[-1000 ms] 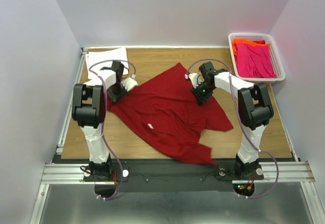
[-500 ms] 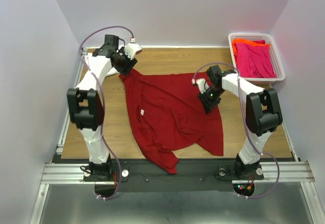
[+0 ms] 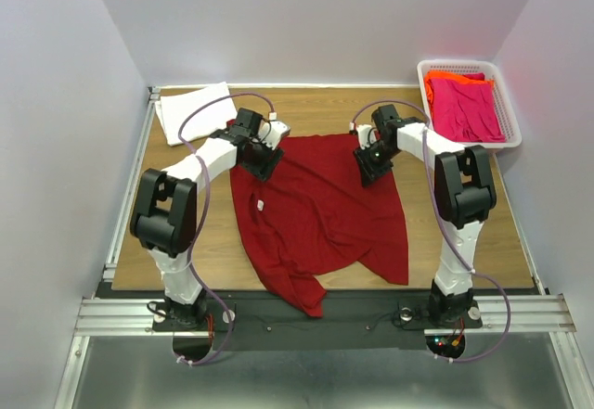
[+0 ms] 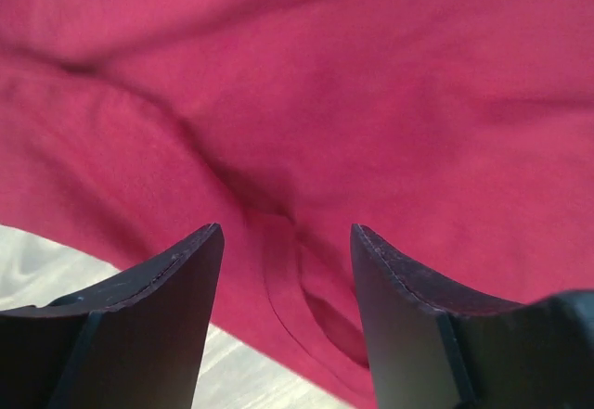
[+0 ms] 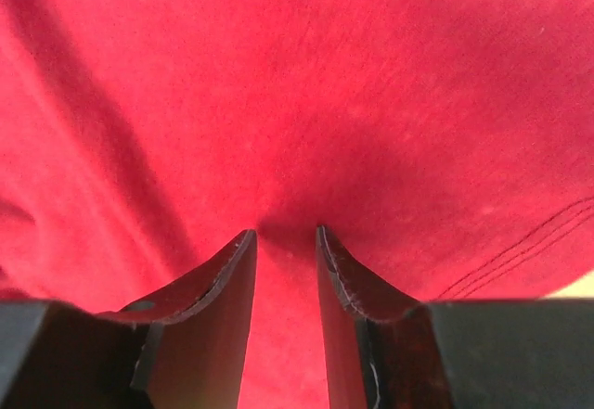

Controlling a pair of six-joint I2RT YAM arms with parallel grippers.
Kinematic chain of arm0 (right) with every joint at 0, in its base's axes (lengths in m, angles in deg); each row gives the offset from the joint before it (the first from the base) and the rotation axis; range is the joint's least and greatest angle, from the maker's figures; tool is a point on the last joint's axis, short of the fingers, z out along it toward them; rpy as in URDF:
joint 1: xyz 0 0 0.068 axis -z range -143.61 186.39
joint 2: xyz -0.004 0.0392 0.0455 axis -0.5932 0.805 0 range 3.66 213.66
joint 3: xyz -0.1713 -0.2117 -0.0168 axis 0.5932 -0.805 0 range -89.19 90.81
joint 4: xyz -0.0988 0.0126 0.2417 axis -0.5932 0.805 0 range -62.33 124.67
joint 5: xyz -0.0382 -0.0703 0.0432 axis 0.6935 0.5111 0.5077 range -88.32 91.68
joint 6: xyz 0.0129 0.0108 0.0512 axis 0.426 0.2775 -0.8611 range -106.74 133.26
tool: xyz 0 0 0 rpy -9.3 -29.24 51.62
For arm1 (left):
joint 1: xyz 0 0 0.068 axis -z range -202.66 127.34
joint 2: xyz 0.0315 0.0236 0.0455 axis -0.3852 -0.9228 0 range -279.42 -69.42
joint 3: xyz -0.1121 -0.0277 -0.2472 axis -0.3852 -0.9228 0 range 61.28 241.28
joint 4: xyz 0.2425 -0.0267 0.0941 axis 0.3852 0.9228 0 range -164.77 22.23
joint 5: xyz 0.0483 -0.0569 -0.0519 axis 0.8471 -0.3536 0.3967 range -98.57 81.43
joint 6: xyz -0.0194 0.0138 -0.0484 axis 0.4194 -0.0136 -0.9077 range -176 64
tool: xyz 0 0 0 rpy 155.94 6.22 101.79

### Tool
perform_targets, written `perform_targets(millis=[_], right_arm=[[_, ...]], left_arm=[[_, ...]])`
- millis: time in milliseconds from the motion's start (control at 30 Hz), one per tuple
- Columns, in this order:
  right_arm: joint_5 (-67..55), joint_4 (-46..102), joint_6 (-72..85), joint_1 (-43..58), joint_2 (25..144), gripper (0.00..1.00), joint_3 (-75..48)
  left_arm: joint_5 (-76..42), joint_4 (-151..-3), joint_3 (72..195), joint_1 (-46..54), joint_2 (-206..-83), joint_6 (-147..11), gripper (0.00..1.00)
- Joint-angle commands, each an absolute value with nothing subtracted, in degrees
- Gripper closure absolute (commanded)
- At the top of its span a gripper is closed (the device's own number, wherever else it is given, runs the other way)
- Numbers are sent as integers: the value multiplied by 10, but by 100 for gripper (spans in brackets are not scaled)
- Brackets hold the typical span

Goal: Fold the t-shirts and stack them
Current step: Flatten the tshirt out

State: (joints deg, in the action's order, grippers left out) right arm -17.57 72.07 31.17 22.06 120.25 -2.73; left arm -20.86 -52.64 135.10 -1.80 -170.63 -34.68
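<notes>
The left hand (image 3: 263, 160) sits low over the upper left corner of the dark red t-shirt (image 3: 316, 214), its fingers (image 4: 158, 316) well apart, with a hemmed fold of cloth lying loose below the gap and nothing gripped. The right hand (image 3: 369, 163) is at the shirt's upper right, fingers nearly together and low over flat red cloth with nothing pinched between their tips. The shirt lies spread and creased across the counter (image 3: 316, 103), a white t-shirt (image 3: 192, 108) at its far left corner, a pink t-shirt (image 3: 469, 108) and an orange t-shirt (image 3: 445, 78) in the basket (image 3: 512, 121) at far right.
</notes>
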Motion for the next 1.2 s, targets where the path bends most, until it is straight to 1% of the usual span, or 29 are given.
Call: perform_targets(millis=[0,133,167,267,300,367,400,500,600,633,700,767,800,833,867,1000,1033,1100,1167], right_arm=[[-131,680,302,217,1220,62,-29],[-92,665,311,217,1227,62,-53],[-82,660,312,218,1227,62,-62],[-62,656,319,219,1225,63,-73],[-56,655,323,221,1224,63,-78],[-44,655,329,229,1217,63,-84],[-39,655,332,233,1214,63,-88],[-25,654,346,248,1203,63,-102],[-10,654,369,258,1193,63,-116],[-7,654,374,259,1191,64,-119],[2,654,383,265,1184,64,-131],[11,654,397,270,1173,64,-137],[13,654,402,272,1166,64,-143],[15,654,411,275,1163,64,-143],[14,654,416,277,1160,63,-146],[12,655,432,277,1141,61,-140],[6,656,431,277,1136,60,-130],[-10,656,431,277,1122,57,-121],[-22,659,422,277,1115,55,-104]], left_arm=[[-126,-554,1369,-23,-1728,-394,34],[-90,-556,1368,-22,-1752,-394,41],[-67,-554,1364,-22,-1756,-388,47],[-60,-556,1348,-27,-1739,-384,62],[-64,-556,1338,-37,-1731,-383,72],[-72,-548,1330,-53,-1710,-381,80],[-81,-545,1326,-63,-1688,-375,85],[-112,-534,1299,-120,-1652,-350,92],[-122,-524,1283,-179,-1655,-321,98],[-127,-521,1283,-193,-1659,-321,98],[-136,-516,1278,-232,-1672,-304,97],[-139,-519,1274,-258,-1676,-291,89],[-139,-521,1271,-278,-1673,-288,73],[-143,-522,1272,-289,-1672,-288,66],[-153,-516,1275,-306,-1670,-282,56],[-182,-508,1290,-320,-1649,-271,45],[-203,-509,1291,-320,-1641,-267,42],[-251,-508,1299,-317,-1620,-266,40],[-270,-503,1316,-300,-1614,-268,40]])
